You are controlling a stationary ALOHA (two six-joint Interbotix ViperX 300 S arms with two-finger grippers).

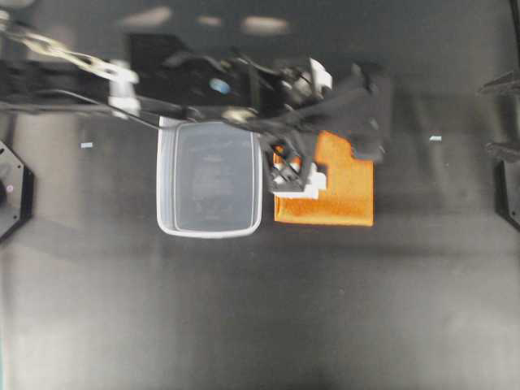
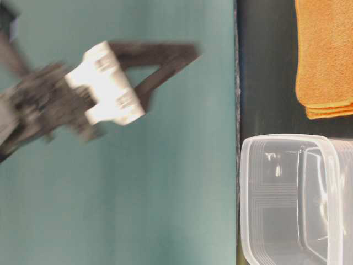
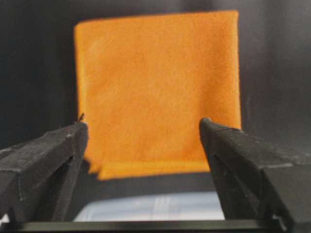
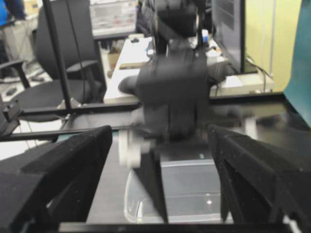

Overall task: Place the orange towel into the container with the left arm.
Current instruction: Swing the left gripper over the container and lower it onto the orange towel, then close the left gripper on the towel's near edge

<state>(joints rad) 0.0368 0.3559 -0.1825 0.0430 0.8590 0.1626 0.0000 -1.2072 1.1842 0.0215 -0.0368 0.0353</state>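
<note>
The orange towel [image 1: 337,195] lies flat and folded on the black table, just right of the clear container [image 1: 209,179] and outside it. My left arm reaches in from the upper left. Its gripper [image 1: 296,175] hovers over the towel's left edge, open, with nothing between the fingers. In the left wrist view the towel [image 3: 158,92] fills the gap ahead of the open left gripper [image 3: 143,126], and the container rim [image 3: 150,211] shows at the bottom. The table-level view shows the blurred left gripper [image 2: 165,66] in the air, apart from the towel [image 2: 325,55] and container [image 2: 292,199]. My right gripper [image 4: 160,133] is open and empty.
The right gripper [image 1: 504,116] sits at the table's far right edge, facing the left arm [image 4: 170,97] and the container [image 4: 204,194]. Two small pale marks [image 1: 435,138] lie on the dark tabletop. An arm base [image 1: 12,191] stands at the left edge.
</note>
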